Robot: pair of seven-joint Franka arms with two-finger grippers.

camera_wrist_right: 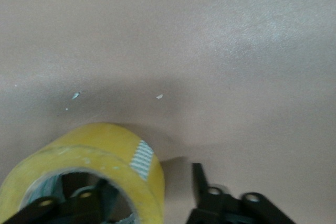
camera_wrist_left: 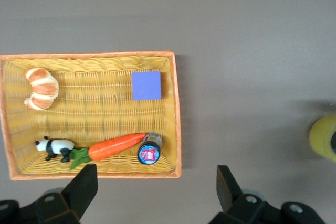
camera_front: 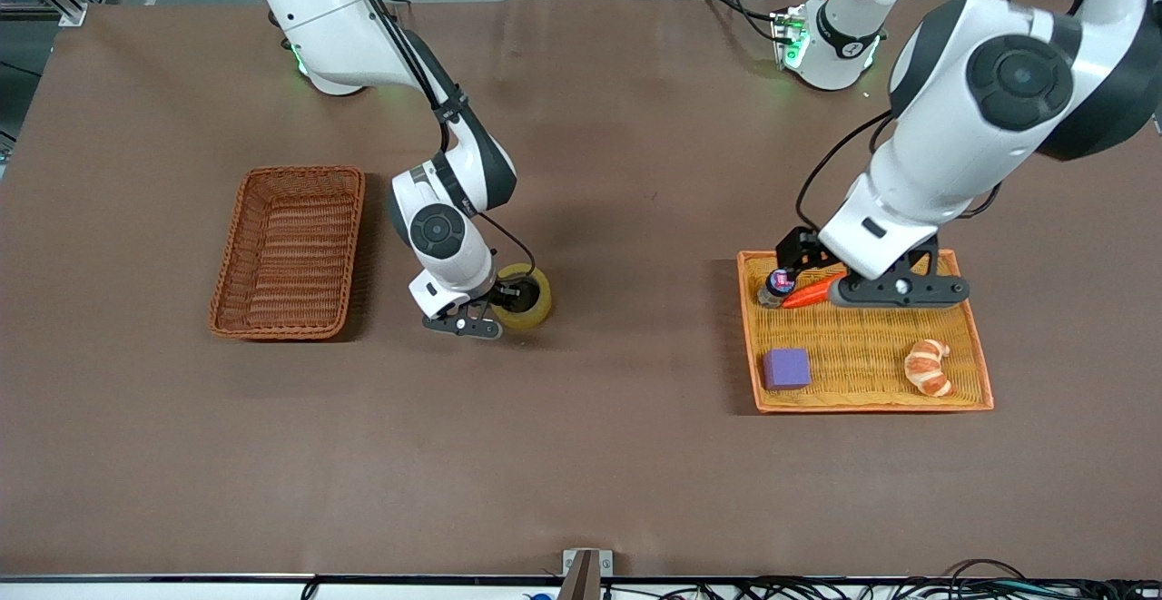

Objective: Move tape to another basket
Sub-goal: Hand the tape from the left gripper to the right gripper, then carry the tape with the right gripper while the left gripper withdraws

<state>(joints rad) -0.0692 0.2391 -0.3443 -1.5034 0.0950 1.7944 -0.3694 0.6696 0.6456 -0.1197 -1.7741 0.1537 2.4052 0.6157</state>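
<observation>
Bright even overhead light — soft shadows under arms; right wrist view blurred, pale glare on table (camera_wrist_right: pixel 273 30).

Bare table (camera_front: pixel 635 173) lies open between the basket (camera_front: pixel 290 250) and the tray (camera_front: pixel 862 346); only the tape (camera_front: pixel 526 296) and right gripper (camera_front: pixel 465 322) stand there.

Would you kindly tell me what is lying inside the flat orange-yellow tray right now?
The tray holds a croissant, purple block, toy panda, carrot and small bottle. From the front, the left claw covers the panda.
</observation>
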